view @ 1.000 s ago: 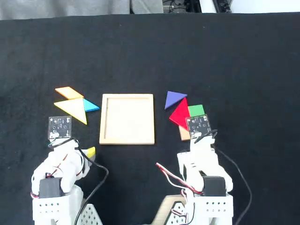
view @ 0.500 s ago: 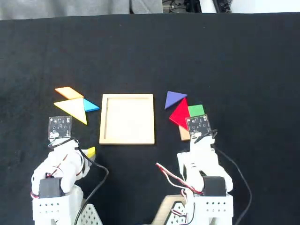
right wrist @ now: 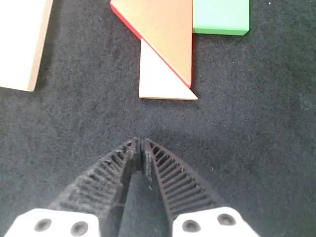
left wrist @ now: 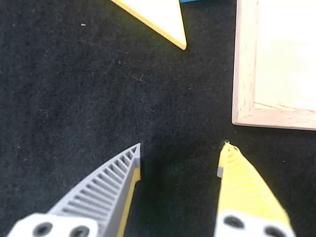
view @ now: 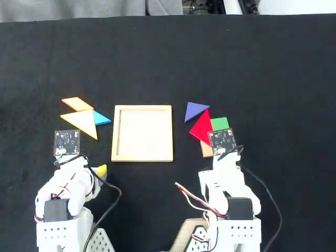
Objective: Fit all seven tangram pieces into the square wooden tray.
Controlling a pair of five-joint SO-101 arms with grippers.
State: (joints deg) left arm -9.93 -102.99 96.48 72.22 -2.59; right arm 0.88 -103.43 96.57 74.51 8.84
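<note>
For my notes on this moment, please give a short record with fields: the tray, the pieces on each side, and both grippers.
tray: square wooden tray, mid-table, no piece inside
left arm's side: orange parallelogram, yellow triangle, blue triangle
right arm's side: purple triangle, red triangle, green square, small pale triangle
left gripper: open, over bare cloth by a tray corner
right gripper: shut, short of the small pale triangle

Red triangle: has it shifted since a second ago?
No. The red triangle keeps the same gap from the wooden tray and its right rim in the high view.
</note>
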